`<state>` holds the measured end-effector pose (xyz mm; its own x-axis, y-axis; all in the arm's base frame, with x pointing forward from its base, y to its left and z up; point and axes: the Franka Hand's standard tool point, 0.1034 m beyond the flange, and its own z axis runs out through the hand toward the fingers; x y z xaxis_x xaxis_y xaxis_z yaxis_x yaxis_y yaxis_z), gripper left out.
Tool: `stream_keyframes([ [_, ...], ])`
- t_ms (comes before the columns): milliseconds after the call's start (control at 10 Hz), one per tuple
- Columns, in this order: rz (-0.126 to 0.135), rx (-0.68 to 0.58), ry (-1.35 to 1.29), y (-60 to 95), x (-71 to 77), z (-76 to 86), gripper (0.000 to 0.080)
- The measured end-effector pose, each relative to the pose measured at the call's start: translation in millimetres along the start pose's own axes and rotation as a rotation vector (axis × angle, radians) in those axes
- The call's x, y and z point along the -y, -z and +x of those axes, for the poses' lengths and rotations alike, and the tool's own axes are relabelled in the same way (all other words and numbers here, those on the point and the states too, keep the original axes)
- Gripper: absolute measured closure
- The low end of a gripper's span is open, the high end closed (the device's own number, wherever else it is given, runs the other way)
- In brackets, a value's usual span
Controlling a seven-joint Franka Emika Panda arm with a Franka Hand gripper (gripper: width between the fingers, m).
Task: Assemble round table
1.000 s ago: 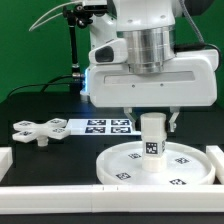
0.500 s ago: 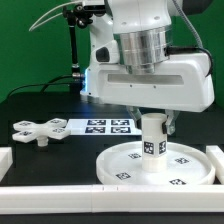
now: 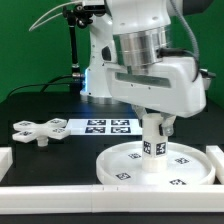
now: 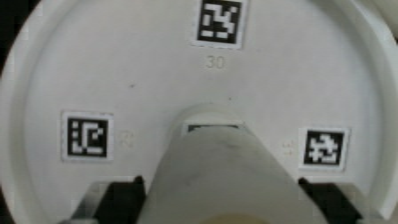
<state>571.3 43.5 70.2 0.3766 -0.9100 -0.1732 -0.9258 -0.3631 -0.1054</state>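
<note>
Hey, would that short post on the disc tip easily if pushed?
Possibly: the post stands upright, taller than wide, though the end effector grips it now. Lying down, its round shape would likely roll. Looks like stiff plastic.

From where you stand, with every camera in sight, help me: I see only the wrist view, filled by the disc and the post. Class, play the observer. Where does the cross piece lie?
Observer: The cross piece stands stem-down on the table, off the disc, toward the exterior view's left.
Operator: What is next to it?
Observer: The marker board lies just beside it, toward the exterior view's right.
Operator: Is the post straight?
Observer: Yes, the post stands upright at the disc's middle, with the gripper closed on its upper part.
</note>
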Motion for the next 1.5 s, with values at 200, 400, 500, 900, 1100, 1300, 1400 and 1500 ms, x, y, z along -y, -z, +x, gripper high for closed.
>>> stream_keyframes([
  [200, 0.061, 0.019, -0.249, -0.5, 1.1, -0.8, 0.0390],
  [400, 0.120, 0.041, -0.476, -0.7, 1.0, -1.6, 0.0390],
  [500, 0.132, 0.056, -0.576, -1.1, 1.9, -2.8, 0.0390],
  [900, 0.133, 0.060, -0.579, -2.4, 1.1, -3.3, 0.0223],
  [1100, 0.118, 0.049, -0.451, -1.0, 2.1, -2.3, 0.0165],
  [1300, 0.120, 0.039, -0.293, -1.7, 1.1, -1.8, 0.0154],
  [1400, 0.121, 0.035, -0.225, -1.8, 1.0, -1.8, 0.0151],
  [1500, 0.121, 0.033, -0.188, -2.0, 1.0, -1.8, 0.0151],
])
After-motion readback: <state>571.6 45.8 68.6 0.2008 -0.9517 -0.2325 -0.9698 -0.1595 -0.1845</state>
